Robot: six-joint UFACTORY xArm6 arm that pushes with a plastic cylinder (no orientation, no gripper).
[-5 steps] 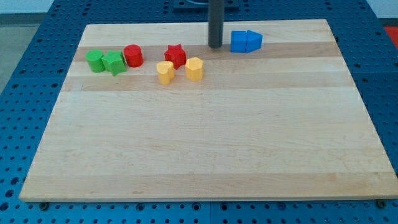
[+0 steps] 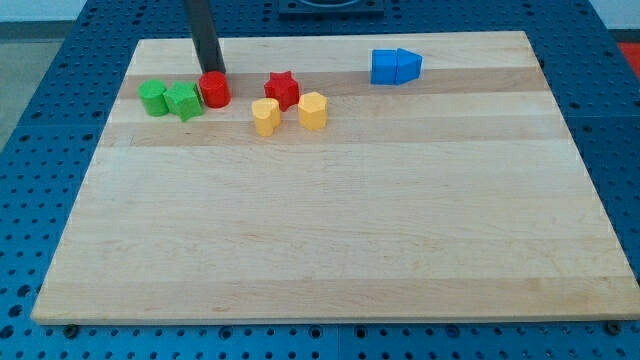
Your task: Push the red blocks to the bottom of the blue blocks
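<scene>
A red cylinder [image 2: 214, 90] and a red star [image 2: 282, 89] lie near the view's top left on the wooden board [image 2: 330, 220]. Two blue blocks, a cube [image 2: 384, 67] and a pointed block [image 2: 408, 65], touch each other at the view's top, right of centre. My tip [image 2: 213, 72] stands just above the red cylinder, touching or nearly touching its top edge, far left of the blue blocks.
Two green blocks [image 2: 170, 99] sit side by side, left of the red cylinder and against it. Two yellow blocks [image 2: 265, 116] [image 2: 313, 110] lie just below the red star. The board's top edge runs close behind my tip.
My tip has moved left along the board's top, from just left of the blue blocks to just above the red cylinder. No block has visibly moved.
</scene>
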